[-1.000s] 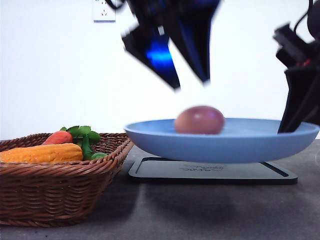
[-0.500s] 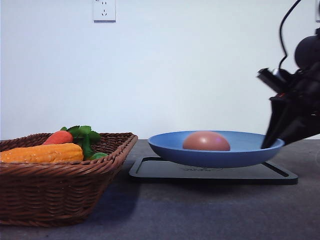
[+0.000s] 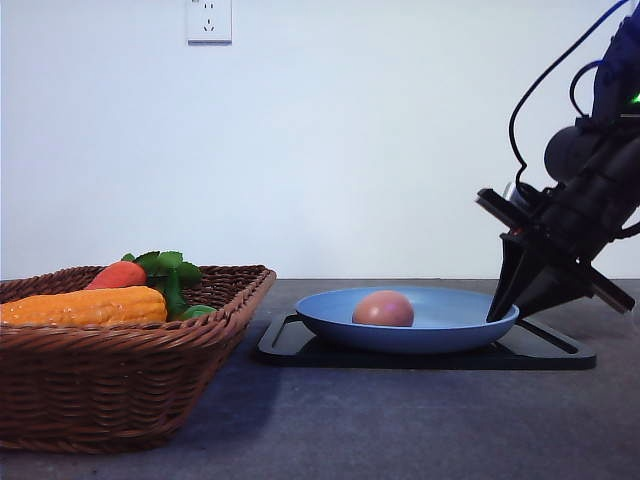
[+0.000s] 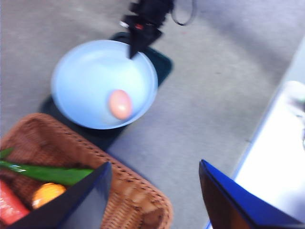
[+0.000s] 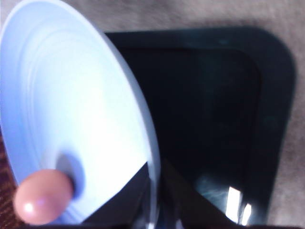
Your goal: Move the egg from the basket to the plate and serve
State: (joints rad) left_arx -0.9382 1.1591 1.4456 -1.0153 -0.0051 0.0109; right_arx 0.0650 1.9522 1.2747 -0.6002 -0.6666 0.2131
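Resting on a grey table [image 3: 400,420], white wall [image 3: 350,130] behind.

Basket [image 3: 120,350] was woven wicker, rough and ribbed, plate [image 3: 440,310] smooth matte blue, plastic-looking, egg [image 3: 384,309] smooth with a faint sheen, tray [image 3: 560,352] flat black, slightly glossy, tabletop [image 3: 400,430] grey, matte, finely textured.

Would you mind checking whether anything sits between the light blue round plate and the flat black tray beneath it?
Nothing visible does. The light blue round plate, carrying the small brown egg, is over the flat black tray, with the right gripper clamped on its rim.
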